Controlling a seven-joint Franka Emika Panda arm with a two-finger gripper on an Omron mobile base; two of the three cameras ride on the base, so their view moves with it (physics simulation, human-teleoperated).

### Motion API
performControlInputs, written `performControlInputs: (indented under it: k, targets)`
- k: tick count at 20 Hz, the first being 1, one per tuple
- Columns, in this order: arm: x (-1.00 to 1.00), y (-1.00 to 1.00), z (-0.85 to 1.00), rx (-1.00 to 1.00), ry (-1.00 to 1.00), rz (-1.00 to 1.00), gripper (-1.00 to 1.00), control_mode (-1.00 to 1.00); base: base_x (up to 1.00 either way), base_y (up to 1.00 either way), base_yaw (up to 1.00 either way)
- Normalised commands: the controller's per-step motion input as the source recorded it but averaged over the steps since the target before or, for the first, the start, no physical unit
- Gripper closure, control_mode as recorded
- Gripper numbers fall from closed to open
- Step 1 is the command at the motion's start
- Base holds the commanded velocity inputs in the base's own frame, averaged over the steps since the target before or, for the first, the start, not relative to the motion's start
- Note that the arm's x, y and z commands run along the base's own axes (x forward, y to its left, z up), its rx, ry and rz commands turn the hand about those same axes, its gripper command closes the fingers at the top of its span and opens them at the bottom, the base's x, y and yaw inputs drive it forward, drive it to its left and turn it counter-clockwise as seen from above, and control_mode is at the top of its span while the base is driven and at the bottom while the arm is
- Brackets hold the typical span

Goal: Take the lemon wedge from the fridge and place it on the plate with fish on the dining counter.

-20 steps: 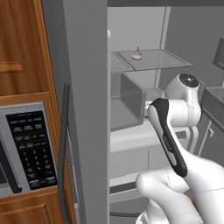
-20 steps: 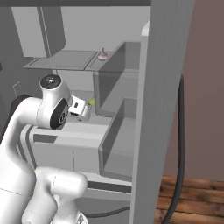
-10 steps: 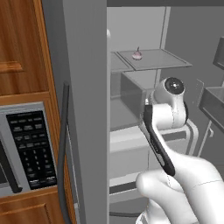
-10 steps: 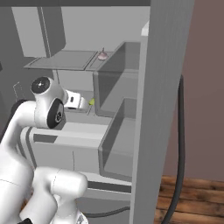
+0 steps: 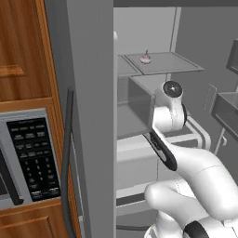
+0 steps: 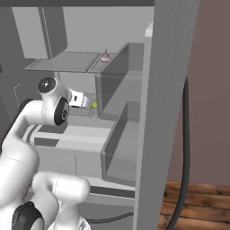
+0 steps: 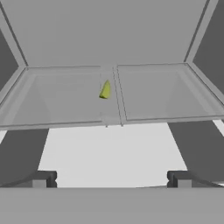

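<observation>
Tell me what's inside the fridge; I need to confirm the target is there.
Inside the fridge, a lemon wedge lies on a middle shelf ahead of the open gripper. A pinkish stemmed item sits on the upper shelf. Lower shelves are hidden by the arm.

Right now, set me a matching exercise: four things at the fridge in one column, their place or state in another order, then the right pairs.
Things:
1. lemon wedge
2. pinkish round item with a stem
3. gripper
4. microwave

Places or states:
A. open, with nothing between its fingers
B. on the upper shelf of the fridge
C. built into the wood cabinet left of the fridge
D. on a lower shelf, straight ahead of the gripper

Pairs: 1-D, 2-B, 3-A, 4-C
</observation>
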Motion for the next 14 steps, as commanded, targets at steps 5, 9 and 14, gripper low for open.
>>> performControlInputs:
  k: [5,9,14]
  targets:
    - [0.33,0.22,-0.04,0.11,0.02,0.01,-1.0,-1.0,0.0,0.0,0.0]
    - [0.45,0.09,-0.16,0.1,0.02,0.0,-1.0,-1.0,0.0,0.0,0.0]
    - [0.44,0.0,-0.12,0.0,0.0,0.0,-1.0,-1.0,0.0,0.0,0.0]
